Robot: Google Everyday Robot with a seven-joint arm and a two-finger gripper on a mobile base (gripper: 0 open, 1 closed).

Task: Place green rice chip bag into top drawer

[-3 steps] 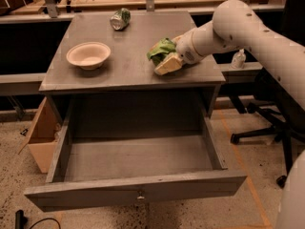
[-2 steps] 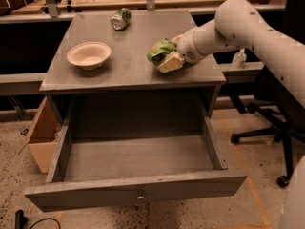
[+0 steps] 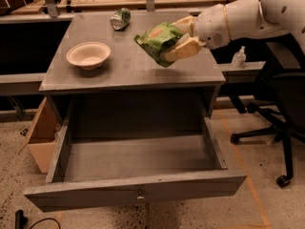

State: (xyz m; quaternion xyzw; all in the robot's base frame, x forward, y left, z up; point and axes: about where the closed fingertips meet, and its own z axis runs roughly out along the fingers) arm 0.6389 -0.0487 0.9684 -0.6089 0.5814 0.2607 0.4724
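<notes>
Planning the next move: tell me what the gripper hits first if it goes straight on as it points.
The gripper, shut on the green rice chip bag over the tabletop, points left in view, slightly down. Likely first: that tabletop beside the bowl; depth is unclear.

table (image 3: 128, 73) | bowl (image 3: 88, 55) L-front | can (image 3: 120, 19) rear | gripper (image 3: 180, 37) above R side, clamping green rice chip bag (image 3: 153, 38)
</notes>
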